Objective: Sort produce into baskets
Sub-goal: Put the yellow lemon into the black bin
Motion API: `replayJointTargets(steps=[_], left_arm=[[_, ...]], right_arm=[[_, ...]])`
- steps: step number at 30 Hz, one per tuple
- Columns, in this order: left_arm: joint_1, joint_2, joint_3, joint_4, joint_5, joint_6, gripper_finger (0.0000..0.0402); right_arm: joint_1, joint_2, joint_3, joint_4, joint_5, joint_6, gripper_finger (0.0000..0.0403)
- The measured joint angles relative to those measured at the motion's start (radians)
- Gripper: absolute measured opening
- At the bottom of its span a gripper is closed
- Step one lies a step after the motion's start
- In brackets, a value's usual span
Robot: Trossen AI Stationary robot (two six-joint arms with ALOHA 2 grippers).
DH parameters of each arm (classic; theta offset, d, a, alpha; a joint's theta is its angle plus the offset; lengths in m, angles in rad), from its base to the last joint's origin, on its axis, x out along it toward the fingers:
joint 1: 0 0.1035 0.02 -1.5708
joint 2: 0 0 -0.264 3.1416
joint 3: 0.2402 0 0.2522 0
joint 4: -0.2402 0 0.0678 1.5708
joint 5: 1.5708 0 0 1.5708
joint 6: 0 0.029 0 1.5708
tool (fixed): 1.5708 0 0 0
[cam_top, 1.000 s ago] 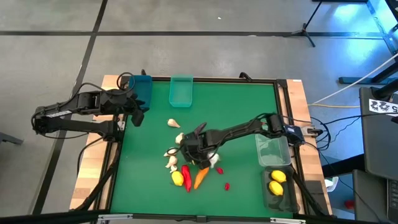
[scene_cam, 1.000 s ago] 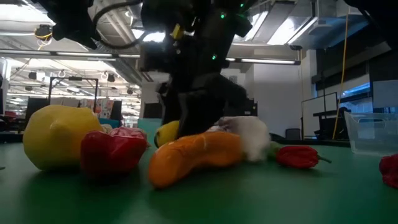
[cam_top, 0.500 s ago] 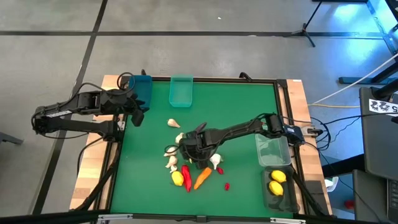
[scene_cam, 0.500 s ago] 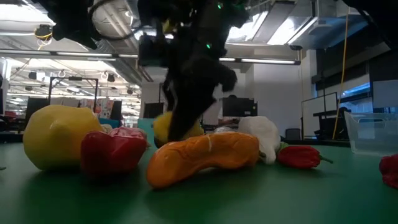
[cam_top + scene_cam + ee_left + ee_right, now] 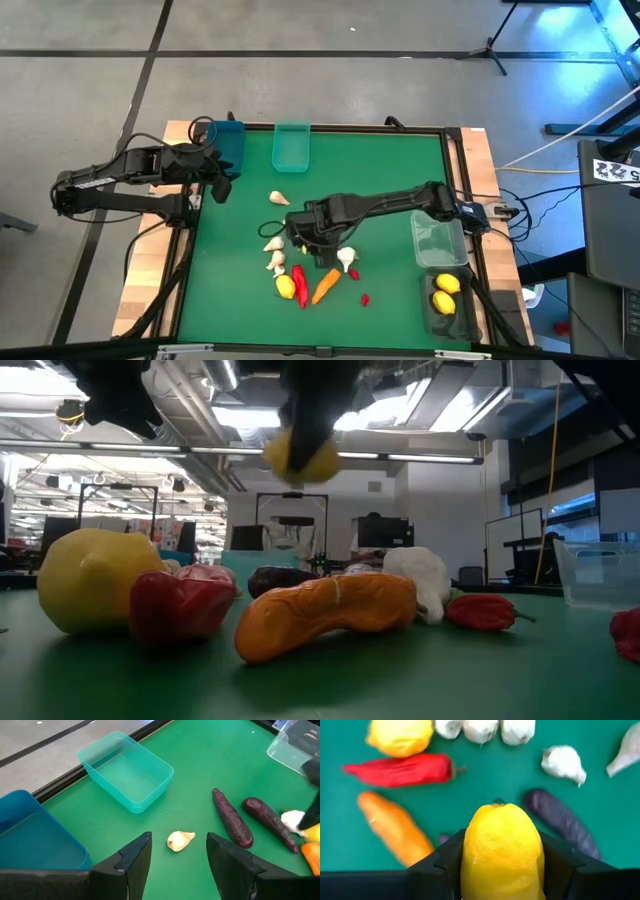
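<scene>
My right gripper [image 5: 308,238] is over the pile of produce in the middle of the green mat, shut on a yellow lemon [image 5: 501,852] that also shows high in the low view [image 5: 300,457]. Below it lie another lemon [image 5: 400,737], a red chili [image 5: 402,770], an orange carrot [image 5: 395,832], several garlic bulbs [image 5: 562,762] and a purple eggplant [image 5: 562,827]. My left gripper [image 5: 175,865] is open and empty at the table's far left, beside the blue bin [image 5: 228,140]. The teal bin [image 5: 291,146] stands at the far edge. My right gripper pinches the lemon's two long sides [image 5: 467,860] between its two fingers [image 5: 555,865], coming from above and pointing down. The lemon's pointed end [image 5: 498,802] sticks out past the fingers. The lemon is lifted clear of the mat and the other produce.
A clear bin [image 5: 438,240] stands at the right edge, with a dark grey bin [image 5: 455,322] holding two lemons nearer the front. A lone garlic [image 5: 278,198] and two eggplants [image 5: 232,817] lie between the pile and the teal bin. A small red chili [image 5: 365,299] lies near the front.
My right gripper has gone up with the lemon, which stood on the mat among the produce a second ago and now hangs clear above it. The carrot and the garlic beside it slid a little toward the right as the gripper took hold.
</scene>
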Motion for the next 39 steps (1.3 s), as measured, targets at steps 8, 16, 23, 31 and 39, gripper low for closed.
replayJointTargets(steps=[8, 16, 23, 31, 39], left_arm=[[0.0, 0.0, 0.0, 0.0, 0.0, 0.003, 0.0185], [0.0, 0.0, 0.0, 0.0, 0.0, 0.003, 0.0185], [0.0, 0.0, 0.0, 0.001, 0.0, 0.003, 0.0185], [0.0, 0.0, 0.0, 0.005, 0.0, 0.002, 0.0185], [0.0, 0.0, 0.0, 0.016, 0.0, 0.028, 0.0185]], right_arm=[[0.106, -0.042, 0.087, -0.194, -0.006, 0.158, 0.0193], [0.283, -0.115, 0.082, -0.342, 0.137, 0.522, 0.0195], [0.475, -0.149, 0.083, -0.335, 0.242, 0.952, 0.0195], [0.632, -0.16, 0.048, -0.334, 0.283, 1.414, 0.0195], [0.754, -0.279, -0.192, -0.333, 0.157, 1.795, 0.0195]])
